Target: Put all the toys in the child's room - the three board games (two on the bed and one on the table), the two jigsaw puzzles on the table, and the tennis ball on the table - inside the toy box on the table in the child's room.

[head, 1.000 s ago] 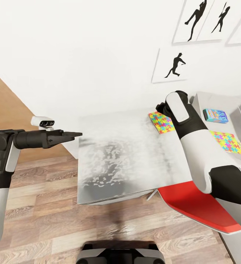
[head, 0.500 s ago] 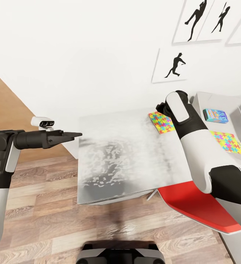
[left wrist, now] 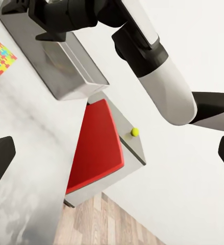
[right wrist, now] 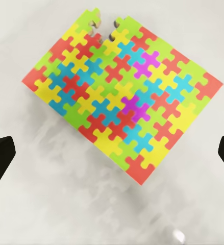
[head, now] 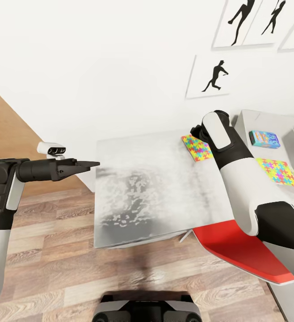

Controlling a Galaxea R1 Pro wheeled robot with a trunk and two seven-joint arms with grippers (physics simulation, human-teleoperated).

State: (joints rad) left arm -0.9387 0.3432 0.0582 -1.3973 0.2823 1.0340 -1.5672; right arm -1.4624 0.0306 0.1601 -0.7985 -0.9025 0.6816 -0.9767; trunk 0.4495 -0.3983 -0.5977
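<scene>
One jigsaw puzzle [right wrist: 123,102] lies flat on the white table [head: 142,188]; in the head view this puzzle [head: 196,148] is partly hidden by my right forearm. My right gripper [right wrist: 112,153] hangs open just above it, with nothing between its fingers. The grey toy box [head: 247,121] stands at the table's right end and holds a blue board game [head: 264,139] and the second jigsaw puzzle [head: 279,172]. My left gripper [head: 86,164] is open, held in the air off the table's left edge. The tennis ball [left wrist: 135,131] rests on a tabletop corner beside the red chair.
A red chair seat [head: 236,250] is tucked under the table's front right, below my right arm. A white wall with framed silhouette pictures [head: 212,77] backs the table. Wooden floor [head: 53,250] lies open to the left and front.
The head view has shifted slightly, so the wall pictures and toy box sit a little differently. Neither arm has visibly moved.
</scene>
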